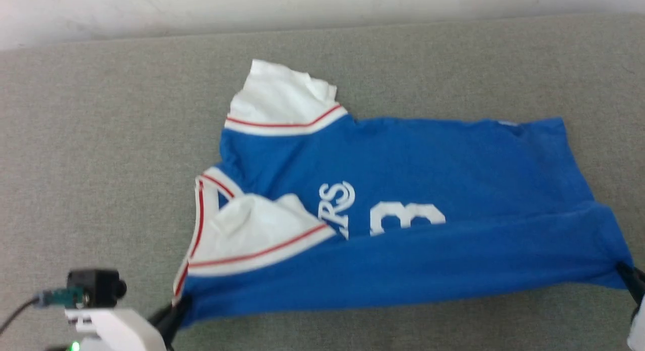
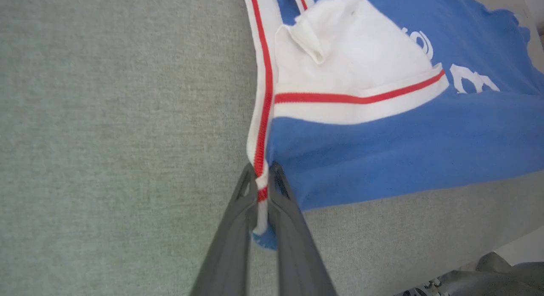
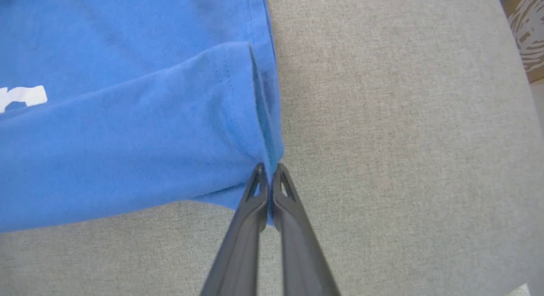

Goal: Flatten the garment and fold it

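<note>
Where the garment comes closest to the robot, both hands grip it. The left hand is closed on the red-striped white trim at the near left corner, with a bit of blue cloth poking out below the fingers. The right hand is closed on the blue hem at the near right corner. Between them the near edge runs in an almost straight line across the grey cloth-covered table. Just beyond, a blue band of the shirt is folded up over the front, hiding the lower part of the white lettering and of the number "3". The near white sleeve lies folded onto the chest. Farther off the other sleeve sticks out, crumpled, toward the table's far edge.
</note>
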You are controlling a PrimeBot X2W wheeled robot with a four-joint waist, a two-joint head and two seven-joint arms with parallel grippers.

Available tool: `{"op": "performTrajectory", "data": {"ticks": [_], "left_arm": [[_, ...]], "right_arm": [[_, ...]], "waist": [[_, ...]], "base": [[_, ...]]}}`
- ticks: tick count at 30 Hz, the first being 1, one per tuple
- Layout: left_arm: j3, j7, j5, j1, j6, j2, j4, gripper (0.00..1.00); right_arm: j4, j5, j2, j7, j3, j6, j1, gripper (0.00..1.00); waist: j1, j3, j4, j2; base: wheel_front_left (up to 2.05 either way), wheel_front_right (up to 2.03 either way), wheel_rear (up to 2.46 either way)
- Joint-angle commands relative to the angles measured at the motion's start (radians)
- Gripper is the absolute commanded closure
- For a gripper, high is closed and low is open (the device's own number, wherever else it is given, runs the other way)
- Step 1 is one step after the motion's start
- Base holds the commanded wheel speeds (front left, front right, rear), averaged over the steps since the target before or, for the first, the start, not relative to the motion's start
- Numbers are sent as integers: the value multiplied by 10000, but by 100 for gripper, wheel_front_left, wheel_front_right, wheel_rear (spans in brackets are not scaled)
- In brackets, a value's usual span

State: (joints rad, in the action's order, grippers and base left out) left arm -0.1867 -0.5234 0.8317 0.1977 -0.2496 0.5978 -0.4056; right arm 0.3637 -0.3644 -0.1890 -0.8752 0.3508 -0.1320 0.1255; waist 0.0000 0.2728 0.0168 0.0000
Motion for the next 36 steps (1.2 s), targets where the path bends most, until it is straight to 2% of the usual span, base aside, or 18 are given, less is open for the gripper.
{"op": "performTrajectory", "data": {"ticks": [1, 5, 8, 15, 16, 17, 19, 24, 27, 32, 36], "left_arm": [[89, -56, 89, 277, -134, 61, -56, 100], [135, -13, 388, 1219, -306, -108, -354, 100], [22, 215, 540, 1415, -190, -395, -212, 100], [-325, 498, 759, 778, 265, -946, 1123, 100], [-345, 532, 735, 672, 312, -960, 1273, 79], [-349, 583, 696, 572, 348, -967, 1385, 60], [-270, 737, 722, 444, 405, -1033, 1461, 0], [652, 1581, 1341, 511, 604, -1371, 639, 0], [1435, 2301, 1129, 416, 556, -1260, -258, 0], [2411, 3628, -671, -1121, 10, -653, -1118, 0], [1848, 3711, -2150, -3508, 202, 249, -957, 0]], "right_arm": [[41, -33, -58, -57, 119, 13, 157, 100], [73, -33, -154, -30, 237, 13, 587, 100], [-100, -50, -85, 150, 166, 13, 773, 100], [-805, -60, 85, 551, -262, 13, 853, 100], [-890, -64, 101, 599, -292, 13, 840, 89], [-929, -84, 101, 697, -330, 13, 817, 1], [-995, -117, 186, 851, -265, 13, 745, 0], [-264, -301, 151, 1330, -12, 13, 500, 0], [458, -39, 404, 2099, 516, 13, 75, 0], [1363, 683, 775, 3750, 460, 13, -741, 0], [1538, 1070, 957, 4469, -158, 13, -1118, 0]], "waist": [[0, -87, 43, 0], [0, -60, 98, 0], [0, 15, 173, 0], [0, 46, 249, 0], [0, 34, 252, 0], [0, 18, 256, 0], [0, -48, 246, 0], [0, -164, 154, 0], [0, -100, 60, 0], [0, 335, -113, 0], [0, 962, -286, 0]], "base": [[0, 0, 0], [0, 0, 0], [0, 0, 0], [0, 0, 0], [0, 0, 0], [0, 0, 0], [0, 0, 0], [0, 0, 0], [0, 0, 0], [0, 0, 0], [0, 0, 0]]}}
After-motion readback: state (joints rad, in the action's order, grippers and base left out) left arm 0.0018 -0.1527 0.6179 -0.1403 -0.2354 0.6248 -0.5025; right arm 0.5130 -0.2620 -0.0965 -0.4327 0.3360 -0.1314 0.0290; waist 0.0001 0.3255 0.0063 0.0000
